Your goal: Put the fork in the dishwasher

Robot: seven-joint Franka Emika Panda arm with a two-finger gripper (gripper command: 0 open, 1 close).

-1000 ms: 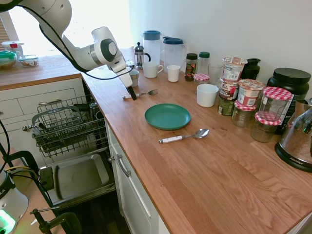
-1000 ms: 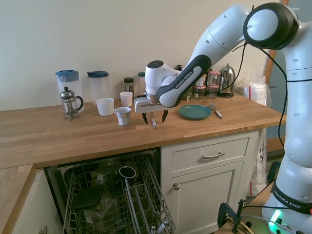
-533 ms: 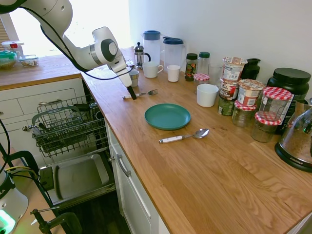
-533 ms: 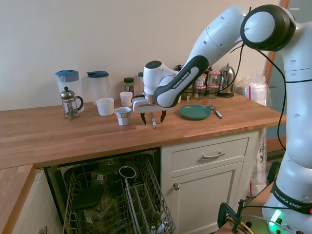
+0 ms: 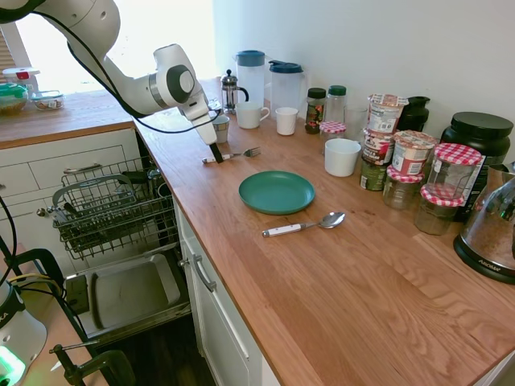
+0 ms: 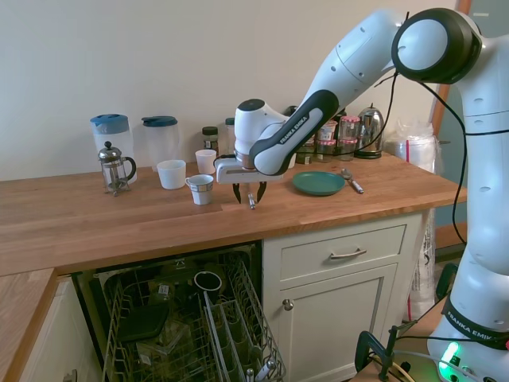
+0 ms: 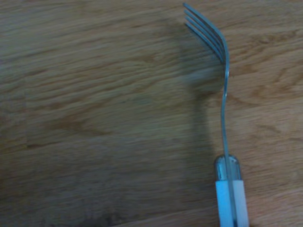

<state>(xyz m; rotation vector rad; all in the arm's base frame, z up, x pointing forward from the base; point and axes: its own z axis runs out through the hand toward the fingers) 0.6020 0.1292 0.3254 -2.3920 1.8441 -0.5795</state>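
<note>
Jaws sit open astride the white-handled silver-tined fork (image 5: 232, 154) – flat on the wooden worktop (image 5: 346, 273), near its front edge.

We see gripper (image 6: 250, 195) mid-frame, pointing down at wooden counter (image 6: 119, 223), fingers apart, straddling fork (image 6: 251, 200); teal plate (image 6: 318, 183) right of it, small cup (image 6: 200, 189) just left; dishwasher (image 6: 183, 326) open at lower left, dark racks showing
</note>
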